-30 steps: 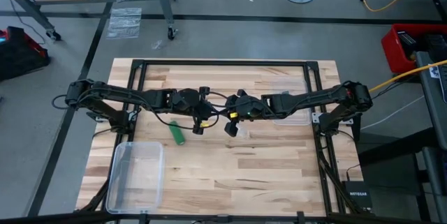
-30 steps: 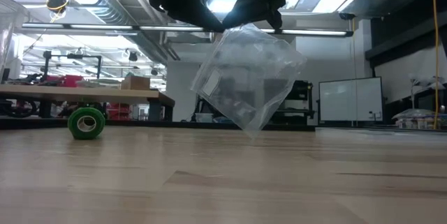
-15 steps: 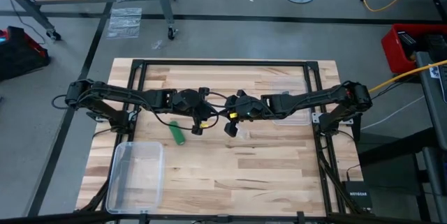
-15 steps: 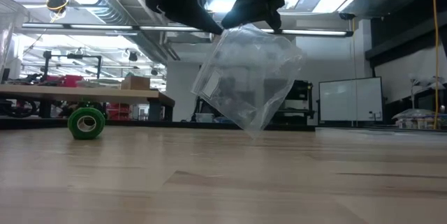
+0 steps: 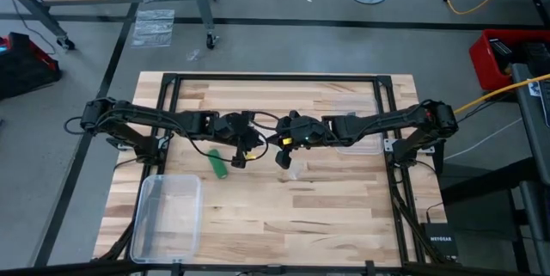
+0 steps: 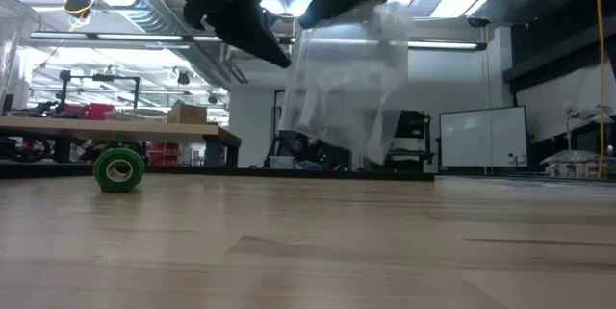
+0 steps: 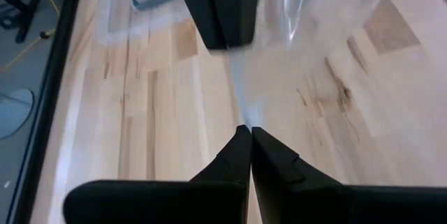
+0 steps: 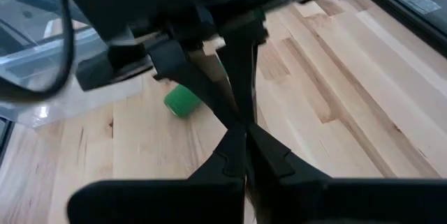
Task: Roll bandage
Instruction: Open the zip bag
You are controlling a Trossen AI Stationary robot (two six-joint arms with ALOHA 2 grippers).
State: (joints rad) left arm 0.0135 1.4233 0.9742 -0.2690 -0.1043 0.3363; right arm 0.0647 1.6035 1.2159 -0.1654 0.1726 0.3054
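The bandage (image 5: 217, 163) is a small green roll lying on its side on the wooden table, left of both grippers; it also shows in the low view (image 6: 118, 168) and the right wrist view (image 8: 181, 102). No gripper touches it. Above the table's middle, a crinkly clear plastic bag (image 6: 346, 97) hangs in the air. My left gripper (image 5: 238, 159) and my right gripper (image 5: 283, 159) stand tip to tip over it, both shut on the bag. My left gripper pinches a thin edge of the bag's film (image 7: 244, 112) at its fingertips, slanting down from the table's left side. One layer or several, I cannot tell. The film runs away from the fingertips toward the other gripper. My right gripper holds the bag by its top (image 6: 380, 15), slanting down from the table's right side. In its own wrist view the other arm's fingers (image 8: 209, 91) stand in front of the place of contact. The bag hangs below, clear of the table.
A clear plastic box (image 5: 168, 216) stands at the table's near left corner. A flat clear piece (image 5: 361, 144) lies under the right arm. Bare wood (image 5: 326, 216) stretches across the near right of the table.
My left gripper has tipped further down and gone a little toward the table's left edge. The bag, tilted as a diamond before, now hangs straighter and is spread wider along its top. The bandage roll has stayed where it was.
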